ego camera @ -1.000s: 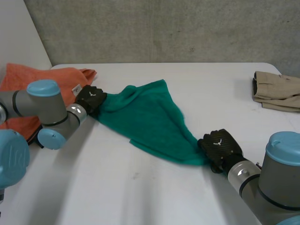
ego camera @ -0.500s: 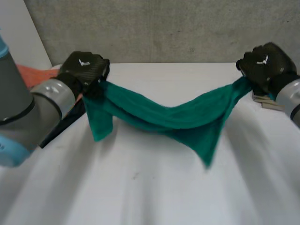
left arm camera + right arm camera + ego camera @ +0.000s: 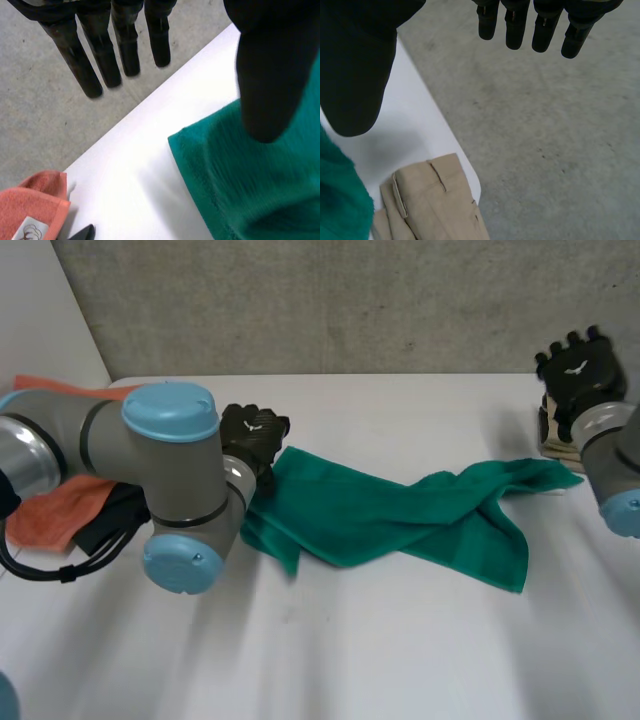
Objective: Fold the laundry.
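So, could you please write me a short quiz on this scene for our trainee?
1. True or false: the right hand is clenched on the green towel.
2. Which lies on the table near the right hand? A) blue shirt B) folded beige garment C) basket
3. Fill in: the left hand, beside the green towel, has its fingers ___.
Key: 1 false; 2 B; 3 straight.

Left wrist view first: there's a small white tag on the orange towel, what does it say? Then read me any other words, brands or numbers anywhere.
The white tag on the orange terry towel: a dark looping mark, too blurred to read.
Backs of the left hand and right hand: a small white emblem each, no letters.
On the green terry towel and folded beige garment: no text.
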You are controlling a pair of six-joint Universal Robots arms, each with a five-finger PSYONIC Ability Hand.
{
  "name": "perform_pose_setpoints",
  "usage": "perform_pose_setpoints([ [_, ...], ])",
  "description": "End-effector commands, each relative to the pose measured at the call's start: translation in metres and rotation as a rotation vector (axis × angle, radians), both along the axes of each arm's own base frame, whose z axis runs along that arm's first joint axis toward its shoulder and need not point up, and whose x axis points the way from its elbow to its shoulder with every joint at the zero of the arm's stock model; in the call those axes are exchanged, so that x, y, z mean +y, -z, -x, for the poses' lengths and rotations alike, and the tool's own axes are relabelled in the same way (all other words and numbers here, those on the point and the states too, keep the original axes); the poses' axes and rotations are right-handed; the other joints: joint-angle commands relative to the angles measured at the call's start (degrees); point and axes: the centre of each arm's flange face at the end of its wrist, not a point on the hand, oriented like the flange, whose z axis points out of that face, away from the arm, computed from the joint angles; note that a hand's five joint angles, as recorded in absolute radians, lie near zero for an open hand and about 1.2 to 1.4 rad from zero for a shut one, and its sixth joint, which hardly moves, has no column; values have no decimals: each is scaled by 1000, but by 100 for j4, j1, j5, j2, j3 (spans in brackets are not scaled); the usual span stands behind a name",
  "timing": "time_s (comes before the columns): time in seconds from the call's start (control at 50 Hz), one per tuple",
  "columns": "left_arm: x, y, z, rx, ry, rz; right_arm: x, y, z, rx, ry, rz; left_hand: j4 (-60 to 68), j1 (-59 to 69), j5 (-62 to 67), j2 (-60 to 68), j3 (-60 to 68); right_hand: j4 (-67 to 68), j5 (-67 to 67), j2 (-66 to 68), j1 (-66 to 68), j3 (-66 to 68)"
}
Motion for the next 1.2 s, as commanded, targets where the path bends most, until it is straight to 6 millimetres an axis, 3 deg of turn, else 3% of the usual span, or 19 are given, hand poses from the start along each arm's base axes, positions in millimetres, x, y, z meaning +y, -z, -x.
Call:
perform_pose_setpoints([
  [0.02,18,-19,-12,10,16,-8,88,-32,4,-140,-48,-191,-1360,-992,-1342,-1331,-1404,-180,-239,-211,-273,-183],
  [0.1,30,-27,-35,9,-18,-30,133,6,8,-153,-60,-484,-1293,-925,-1275,-1264,-1337,-180,-239,-211,-273,-183],
  [0.16,33,-25,-53,38,-64,-74,151,26,9,-198,-55,-589,-1142,-774,-1124,-1113,-1186,180,121,149,87,177],
  [0.32,44,-6,-70,178,-137,-256,172,64,4,-265,-142,-632,-317,51,-299,-288,-361,1307,1248,1276,1214,1304],
  [0.56,38,23,-75,182,-153,-376,148,105,-2,-269,-159,-601,-300,68,-282,-271,-344,2332,2273,2301,2239,2329],
  [0.98,42,23,-70,180,-133,-374,112,122,-7,-226,-174,-511,-301,67,-282,-271,-345,3495,3436,3464,3402,3492],
  [1.2,42,22,-70,181,-134,-372,103,117,-8,-194,-185,-471,-301,67,-282,-271,-345,3563,3504,3531,3470,3560],
])
